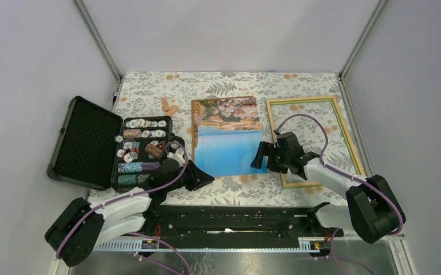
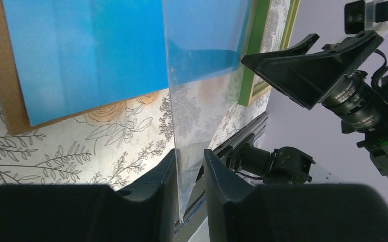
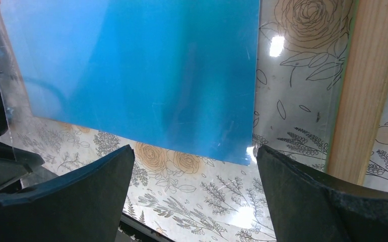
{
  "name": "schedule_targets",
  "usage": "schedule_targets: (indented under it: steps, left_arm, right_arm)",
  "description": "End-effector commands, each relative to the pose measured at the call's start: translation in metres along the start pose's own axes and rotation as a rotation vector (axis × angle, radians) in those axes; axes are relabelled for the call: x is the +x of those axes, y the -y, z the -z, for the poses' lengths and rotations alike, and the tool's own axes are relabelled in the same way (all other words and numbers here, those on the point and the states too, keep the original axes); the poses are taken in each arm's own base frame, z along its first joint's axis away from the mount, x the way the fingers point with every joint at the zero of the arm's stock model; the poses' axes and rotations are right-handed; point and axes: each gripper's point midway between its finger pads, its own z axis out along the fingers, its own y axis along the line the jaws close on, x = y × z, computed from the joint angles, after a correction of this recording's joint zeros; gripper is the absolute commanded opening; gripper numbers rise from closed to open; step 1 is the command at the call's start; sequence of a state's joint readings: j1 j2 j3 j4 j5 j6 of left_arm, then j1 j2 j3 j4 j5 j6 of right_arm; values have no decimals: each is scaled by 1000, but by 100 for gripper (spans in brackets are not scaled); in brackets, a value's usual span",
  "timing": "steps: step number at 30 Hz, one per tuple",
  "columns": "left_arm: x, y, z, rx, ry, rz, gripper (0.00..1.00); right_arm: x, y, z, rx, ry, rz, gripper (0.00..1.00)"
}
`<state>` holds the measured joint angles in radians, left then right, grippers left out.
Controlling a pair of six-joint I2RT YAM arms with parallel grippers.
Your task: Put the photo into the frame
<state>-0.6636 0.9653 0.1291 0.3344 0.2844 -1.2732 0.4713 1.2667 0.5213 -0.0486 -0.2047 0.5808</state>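
Note:
The photo lies face up mid-table on a brown backing board, rocky coast at the far end. The frame lies to its right, wood side up; its green face edge shows in the left wrist view. My left gripper is closing on the near corner of a clear sheet, which rises tilted over the photo's blue part. My right gripper is open and empty above the photo's right near corner, between the photo and the frame's wooden rail.
An open black case of poker chips stands at the left, close to my left arm. Two small brown pieces lie behind it. Grey walls close in the table on three sides. The arms' base rail runs along the near edge.

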Motion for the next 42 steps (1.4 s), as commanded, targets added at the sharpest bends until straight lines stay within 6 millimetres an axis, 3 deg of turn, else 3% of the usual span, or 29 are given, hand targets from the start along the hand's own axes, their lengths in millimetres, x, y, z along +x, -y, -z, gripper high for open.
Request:
schedule_targets:
  steps: [1,10,20,27,35,42]
  left_arm:
    - [-8,25,-5,79,19,-61,24]
    - [-32,17,4,-46,91,-194,0]
    - [-51,19,27,-34,127,-173,0]
    - [-57,24,41,-30,161,-172,0]
    - [-56,21,43,-14,167,-75,0]
    - [-71,52,50,81,217,-32,0]
  right_arm:
    - [15,1,5,5,-55,-8,100]
    - [-1,-1,22,38,0,29,100]
    - [-28,-27,41,-38,104,-32,99]
    - [-33,-18,35,-130,71,-211,100]
    - [-10,-14,31,-199,-7,-318,100]
    - [14,-10,44,-179,-48,-418,100]
